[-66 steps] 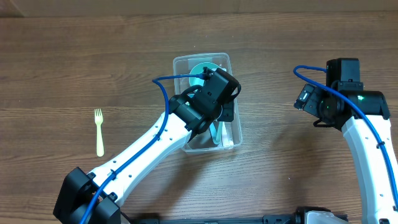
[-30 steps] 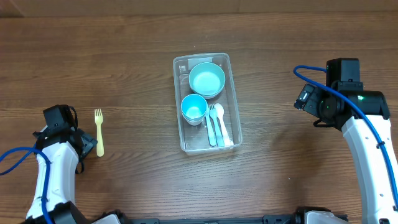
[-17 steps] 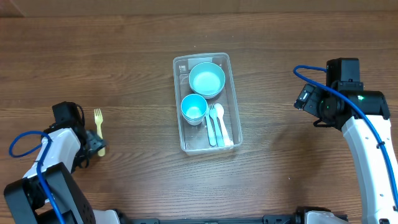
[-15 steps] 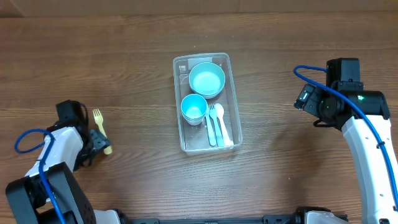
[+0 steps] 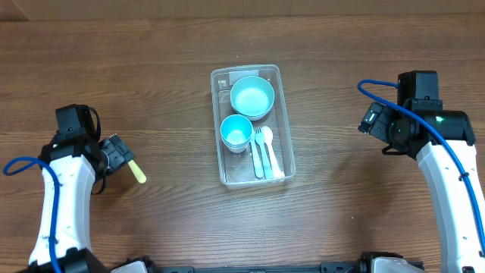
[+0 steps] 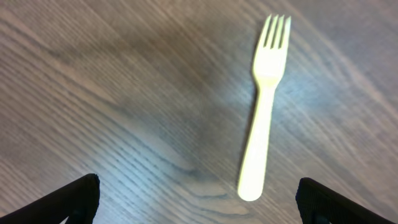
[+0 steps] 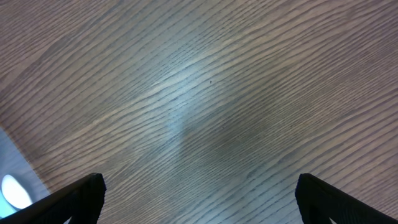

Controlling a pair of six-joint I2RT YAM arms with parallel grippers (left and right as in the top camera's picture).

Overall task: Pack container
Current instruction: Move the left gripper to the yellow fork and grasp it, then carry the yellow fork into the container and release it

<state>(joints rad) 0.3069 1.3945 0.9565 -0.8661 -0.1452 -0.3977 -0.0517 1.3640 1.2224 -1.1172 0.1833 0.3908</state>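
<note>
The container (image 5: 282,114), a clear rectangular tub, stands mid-table holding a light-blue bowl (image 5: 251,96), a light-blue cup (image 5: 236,132) and a pale fork and spoon (image 5: 265,152). A yellow fork (image 6: 264,112) lies flat on the wood at the far left. My left gripper (image 6: 198,205) hovers over it, open, with the handle end between the wide-set fingertips (image 6: 81,196) and touching neither. From overhead the left gripper (image 5: 116,154) covers the yellow fork (image 5: 137,172) except for its handle end. My right gripper (image 7: 199,199) is open over bare wood, right of the container, as the overhead view of the right gripper (image 5: 377,121) also shows.
A corner of the container (image 7: 12,180) shows at the left edge of the right wrist view. Blue cables loop off both arms. Brown wood table (image 5: 182,45) lies all round the tub.
My left arm has left the container and swung to the far left, over the yellow fork. The fork has slid and turned, its handle now pointing lower right. The right arm is unmoved.
</note>
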